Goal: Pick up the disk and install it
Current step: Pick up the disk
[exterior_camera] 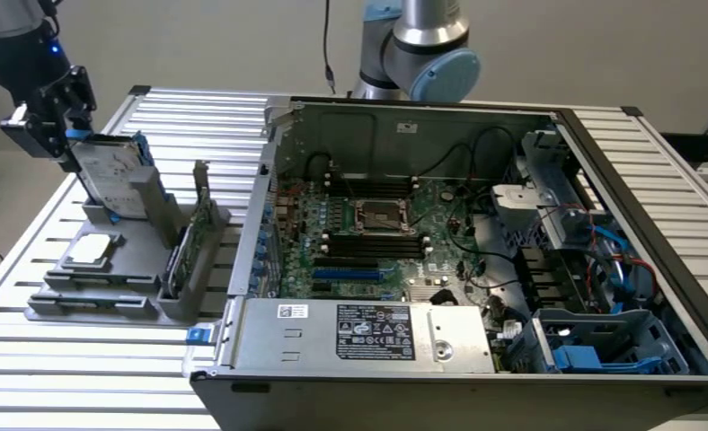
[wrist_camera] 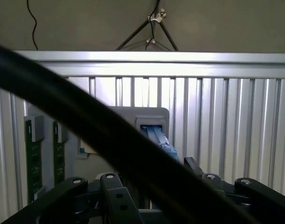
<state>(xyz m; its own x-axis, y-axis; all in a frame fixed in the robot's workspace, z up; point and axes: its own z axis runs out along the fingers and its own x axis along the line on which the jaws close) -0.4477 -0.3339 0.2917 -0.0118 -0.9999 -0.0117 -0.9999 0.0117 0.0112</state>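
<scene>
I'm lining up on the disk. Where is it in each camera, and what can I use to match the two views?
Exterior view: the disk stands upright in the grey holder at the exterior view's left, with the claw at its top edge.
Wrist view: the disk is edge-on, its blue rail against the grey holder, just beyond the claw.
Shared landmark: the grey holder, with green cards standing beside the disk.

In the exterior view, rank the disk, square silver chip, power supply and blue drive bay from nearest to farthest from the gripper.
1. disk, at the gripper.
2. square silver chip, on the gray holder.
3. power supply, in the computer case.
4. blue drive bay, exterior view's right.
</scene>
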